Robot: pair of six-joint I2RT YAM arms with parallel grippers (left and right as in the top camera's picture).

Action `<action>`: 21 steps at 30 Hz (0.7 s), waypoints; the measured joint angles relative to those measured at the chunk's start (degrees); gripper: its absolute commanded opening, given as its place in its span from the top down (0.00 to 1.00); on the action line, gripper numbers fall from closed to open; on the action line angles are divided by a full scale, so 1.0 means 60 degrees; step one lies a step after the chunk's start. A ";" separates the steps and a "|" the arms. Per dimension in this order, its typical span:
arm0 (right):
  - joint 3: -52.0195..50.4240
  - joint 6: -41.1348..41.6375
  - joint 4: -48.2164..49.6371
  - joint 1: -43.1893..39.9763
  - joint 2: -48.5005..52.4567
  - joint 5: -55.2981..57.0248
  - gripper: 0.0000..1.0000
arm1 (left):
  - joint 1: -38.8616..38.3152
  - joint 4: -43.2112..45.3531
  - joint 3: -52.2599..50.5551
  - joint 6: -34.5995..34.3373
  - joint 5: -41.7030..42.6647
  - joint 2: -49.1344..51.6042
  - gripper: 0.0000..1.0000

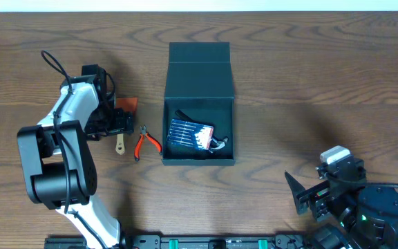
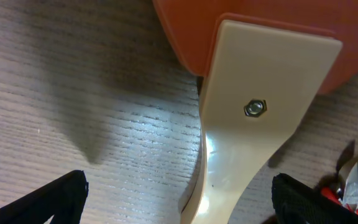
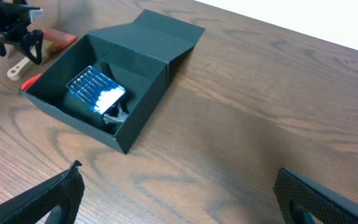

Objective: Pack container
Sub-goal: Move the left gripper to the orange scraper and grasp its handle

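The container (image 1: 199, 76) is a matte black box, lid flap open toward the far side. Inside lie a dark-blue packet (image 1: 191, 135) and a small metal item (image 1: 220, 143). It also shows in the right wrist view (image 3: 148, 81). My left gripper (image 1: 119, 126) is open, low over a scraper with a cream handle (image 2: 253, 137) and an orange blade (image 2: 229, 25). Its fingers (image 2: 179, 205) stand either side of the handle without touching it. My right gripper (image 1: 301, 197) is open and empty, near the front right, well away from the box.
Red-handled pliers (image 1: 146, 142) lie between the scraper and the box's left wall, and show at the edge of the left wrist view (image 2: 347, 190). The scraper lies left of the box (image 3: 17, 68).
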 measured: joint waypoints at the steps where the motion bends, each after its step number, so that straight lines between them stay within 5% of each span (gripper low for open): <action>1: 0.0000 0.0000 0.0000 0.0000 0.0000 0.0000 0.01 | 0.0000 0.0000 0.0000 0.0000 0.0000 0.0029 0.07; 8: 0.0000 -0.0004 0.0000 0.0000 0.0000 0.0000 0.01 | 0.0000 -0.0007 0.0029 -0.0004 0.0102 0.0273 0.17; 14: 0.0000 -0.0004 0.0000 0.0000 0.0000 0.0000 0.01 | 0.0000 -0.0036 0.0066 -0.0029 0.0215 0.0321 0.46; 21: 0.0000 -0.0004 0.0000 0.0000 0.0000 0.0000 0.01 | 0.0000 0.0018 0.0080 -0.0149 0.0215 0.0328 0.65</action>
